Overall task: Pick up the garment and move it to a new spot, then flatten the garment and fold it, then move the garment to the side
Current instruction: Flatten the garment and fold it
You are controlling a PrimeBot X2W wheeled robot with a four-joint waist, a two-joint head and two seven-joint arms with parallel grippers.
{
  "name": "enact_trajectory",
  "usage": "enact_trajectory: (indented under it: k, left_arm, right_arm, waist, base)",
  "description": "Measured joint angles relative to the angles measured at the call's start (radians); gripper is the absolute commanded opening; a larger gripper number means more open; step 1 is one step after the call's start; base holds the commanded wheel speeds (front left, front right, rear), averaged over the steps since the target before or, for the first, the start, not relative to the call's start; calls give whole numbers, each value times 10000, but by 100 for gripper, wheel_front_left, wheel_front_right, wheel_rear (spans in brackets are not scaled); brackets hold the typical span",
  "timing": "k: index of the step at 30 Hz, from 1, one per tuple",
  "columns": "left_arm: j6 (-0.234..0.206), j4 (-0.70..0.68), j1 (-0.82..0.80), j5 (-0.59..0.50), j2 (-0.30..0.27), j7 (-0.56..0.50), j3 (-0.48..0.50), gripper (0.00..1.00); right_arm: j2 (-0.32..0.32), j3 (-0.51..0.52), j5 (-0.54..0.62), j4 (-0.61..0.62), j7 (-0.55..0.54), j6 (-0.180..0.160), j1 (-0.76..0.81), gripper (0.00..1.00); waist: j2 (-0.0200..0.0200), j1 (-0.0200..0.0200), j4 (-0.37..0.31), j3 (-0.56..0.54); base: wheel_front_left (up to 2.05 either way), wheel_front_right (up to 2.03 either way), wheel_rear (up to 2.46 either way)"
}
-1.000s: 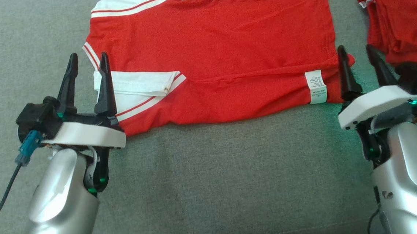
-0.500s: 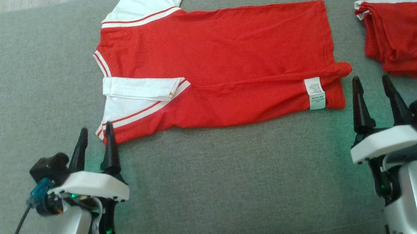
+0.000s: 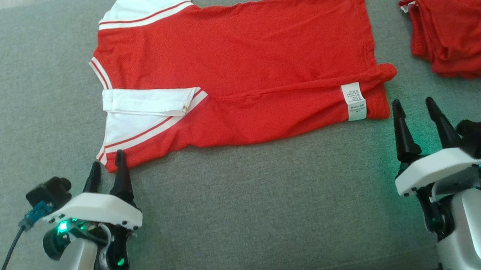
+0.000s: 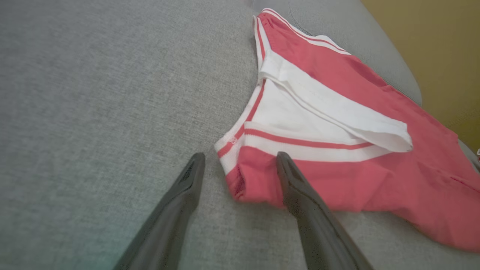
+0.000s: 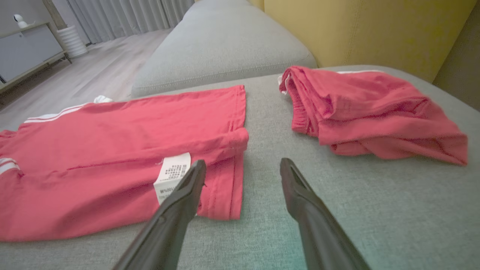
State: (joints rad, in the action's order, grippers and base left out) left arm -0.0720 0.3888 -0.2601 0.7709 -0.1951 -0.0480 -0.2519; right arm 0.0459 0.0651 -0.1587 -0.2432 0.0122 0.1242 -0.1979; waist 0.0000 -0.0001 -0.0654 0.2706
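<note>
Over on the left of the grey sofa cushion (image 3: pixel 250 210), the left gripper (image 3: pixel 107 161) sits right at the near collar-end corner of the red garment (image 3: pixel 235 63). Its jaws are spread wide with nothing in them. In the left wrist view one finger overlaps that corner and the other is over bare cushion. The garment lies mostly flat across the middle, with a white collar flap (image 3: pixel 149 102) at its left end and a care label (image 3: pixel 353 101) at its right. The right gripper (image 3: pixel 413 104) hangs just off the hem corner, jaws spread too, empty. Far right there's a second rumpled red pile (image 3: pixel 458 39), sitting apart from the garment.
</note>
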Motion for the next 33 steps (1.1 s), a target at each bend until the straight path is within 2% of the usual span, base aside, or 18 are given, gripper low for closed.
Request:
enact_trajectory:
  k: [3,4,5,6,7,16,17,18,19,20,21,28,33]
  left_arm:
    - [17,33,-95,115,33,-6,75,100]
    - [115,132,-218,213,88,-8,90,93]
    - [117,184,-290,228,111,-8,92,38]
    - [132,234,-344,228,125,-33,86,9]
    - [207,278,-396,228,142,-33,77,0]
    - [383,259,-488,84,226,512,-56,0]
    - [383,236,-500,73,222,564,-56,0]
    - [389,205,-521,35,222,598,-59,0]
    - [433,169,-541,21,221,600,-65,0]
    - [460,128,-565,15,215,656,-73,0]
    - [462,73,-593,0,215,719,-79,0]
    - [639,-491,-626,-107,142,1032,-100,0]
    - [621,-1308,-601,-192,-19,1149,-98,0]
  right_arm:
    - [0,-113,-2,-353,-88,0,-158,100]
    - [0,-157,-61,-669,-127,0,-389,100]
    - [0,-190,-75,-825,-136,0,-507,100]
    - [2,-219,-86,-1016,-215,0,-636,100]
    - [0,-244,-92,-1235,-228,0,-758,100]
    - [4,-552,-364,-3361,-407,0,-1705,100]
    - [6,-614,-364,-3532,-422,0,-1837,89]
    - [12,-662,-364,-3678,-458,0,-1977,58]
    - [25,-700,-372,-3816,-504,0,-2115,34]
    - [33,-755,-405,-3940,-531,0,-2239,13]
    - [33,-798,-451,-4038,-533,0,-2329,0]
    - [27,-713,-765,-4171,-205,0,-2437,0]
    - [27,-642,-1220,-3446,-560,0,-2437,0]
  waist:
    - [0,0,-51,80]
    - [0,0,-62,116]
    - [0,1,-63,129]
    - [0,0,-62,145]
    - [0,1,-57,158]
    - [0,1,132,194]
    - [0,1,155,192]
    - [0,1,177,185]
    - [0,1,197,177]
    - [0,1,214,164]
    - [0,1,228,147]
    - [0,1,237,-100]
    - [0,1,199,-367]
  base:
    - [0,0,0]
    - [0,0,0]
    - [0,0,0]
    - [0,0,0]
    - [0,0,0]
    - [0,0,0]
    - [0,0,0]
    - [0,0,0]
    - [0,0,0]
    - [0,0,0]
    - [0,0,0]
    - [0,0,0]
    - [0,0,0]
